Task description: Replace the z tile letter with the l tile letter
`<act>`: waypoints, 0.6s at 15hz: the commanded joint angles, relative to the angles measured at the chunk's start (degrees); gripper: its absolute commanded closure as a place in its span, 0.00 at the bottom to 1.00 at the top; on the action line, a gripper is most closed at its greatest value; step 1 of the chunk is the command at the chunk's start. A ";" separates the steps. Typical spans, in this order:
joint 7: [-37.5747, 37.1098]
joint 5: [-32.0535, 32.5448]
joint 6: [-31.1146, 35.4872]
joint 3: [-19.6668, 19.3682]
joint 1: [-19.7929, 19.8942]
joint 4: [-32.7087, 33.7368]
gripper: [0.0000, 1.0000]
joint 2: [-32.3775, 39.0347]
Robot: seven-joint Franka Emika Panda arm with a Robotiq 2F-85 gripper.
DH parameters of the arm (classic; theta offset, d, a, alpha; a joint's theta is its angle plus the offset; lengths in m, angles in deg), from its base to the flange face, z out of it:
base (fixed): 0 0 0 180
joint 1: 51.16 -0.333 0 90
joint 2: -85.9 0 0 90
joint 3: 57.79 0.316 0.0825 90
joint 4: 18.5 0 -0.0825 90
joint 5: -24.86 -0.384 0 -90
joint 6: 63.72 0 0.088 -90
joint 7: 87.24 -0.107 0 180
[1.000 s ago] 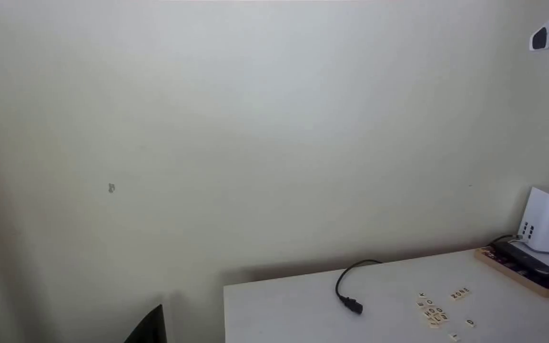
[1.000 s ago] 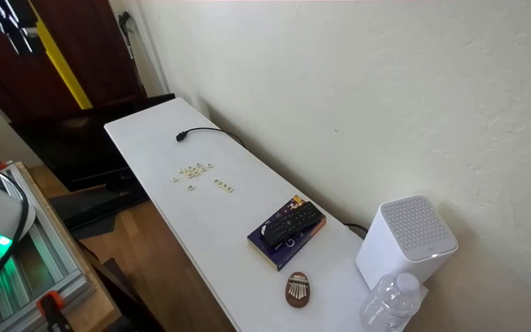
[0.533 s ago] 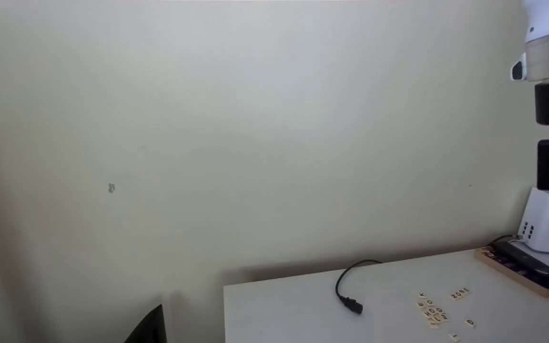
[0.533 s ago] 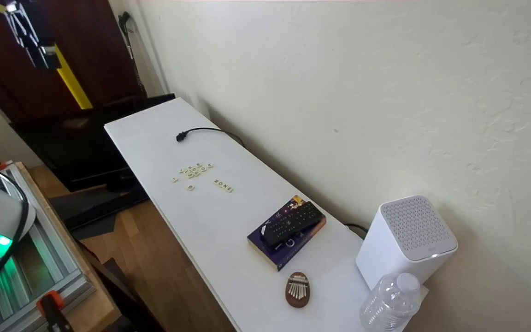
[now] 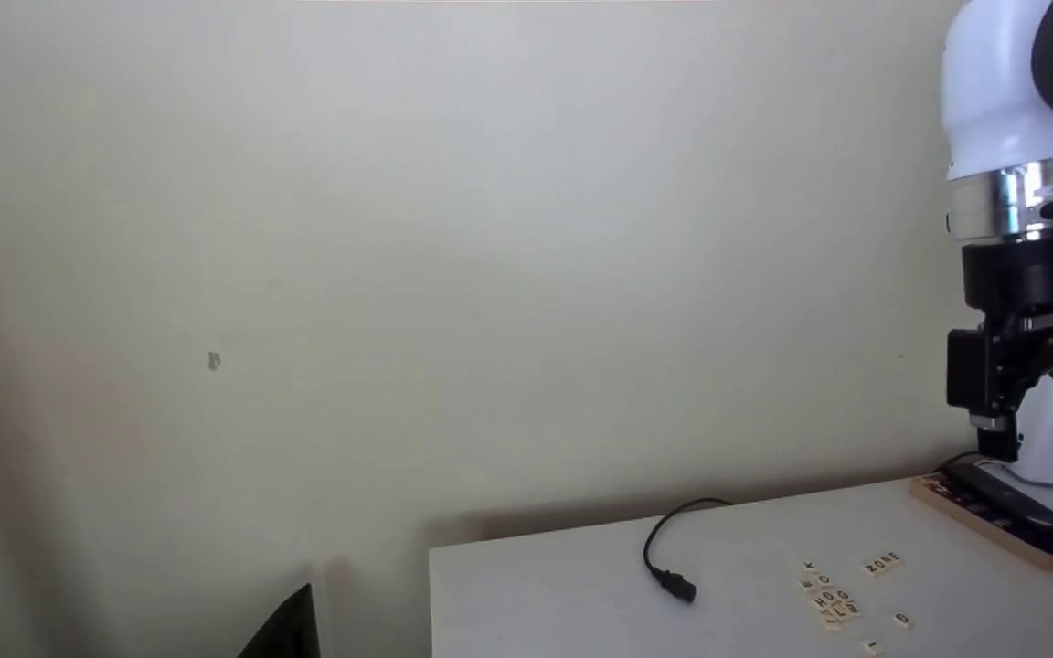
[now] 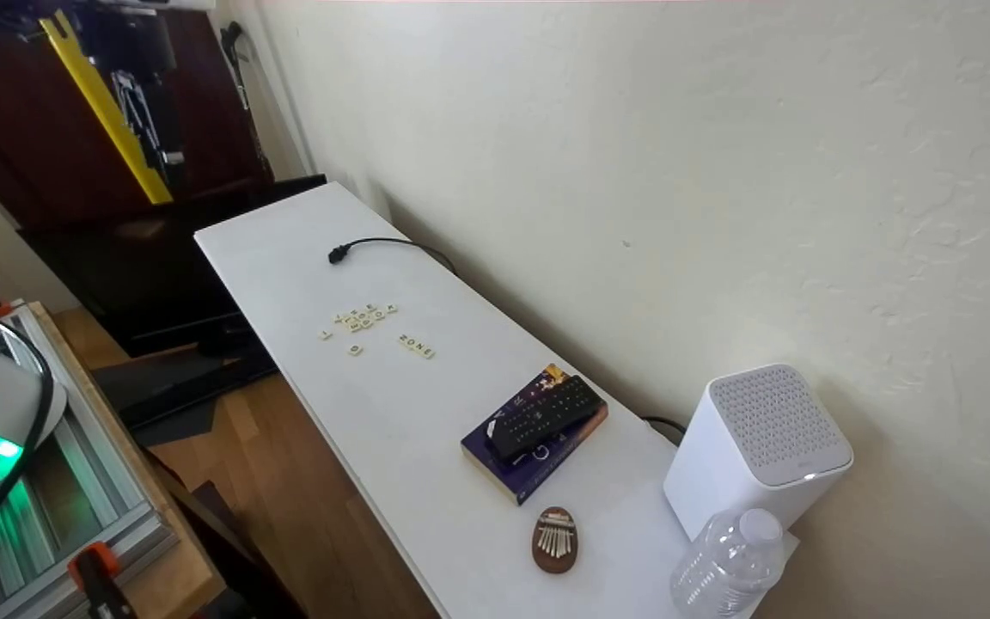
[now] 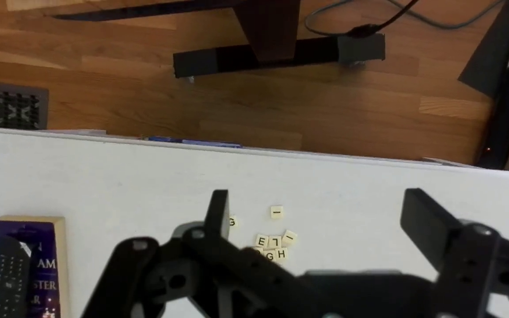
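Small cream letter tiles lie on the white table (image 6: 289, 249). The z tile (image 5: 871, 568) begins a row reading ZONE; it also shows in an exterior view (image 6: 404, 339). In the wrist view I do not see this row. The l tile (image 7: 275, 241) lies in a loose cluster, touching an E tile (image 7: 261, 241); it shows small in an exterior view (image 5: 839, 613). My gripper (image 7: 317, 198) is open and empty, high above the table. In both exterior views my gripper (image 5: 1038, 437) (image 6: 164, 168) hangs apart from the tiles. Its linkage hides part of the cluster in the wrist view.
A black cable (image 5: 675, 585) lies beyond the tiles. A book (image 6: 504, 473) with a black remote (image 6: 546, 417) on it, a kalimba (image 6: 555, 540), a white speaker-like box (image 6: 757, 447) and a clear bottle (image 6: 729, 563) stand along the table. A wall runs along its back.
My arm and gripper have come lower and further into both exterior views, leftward in one and rightward in another. Both fingers now show apart. The tiles have not moved.
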 commanded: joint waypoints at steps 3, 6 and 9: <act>1.16 2.40 4.76 -4.23 3.11 0.09 0.00 6.82; 0.79 1.25 3.79 -4.55 2.53 0.18 0.00 6.41; 0.80 1.27 3.83 -4.59 2.57 0.27 0.00 6.72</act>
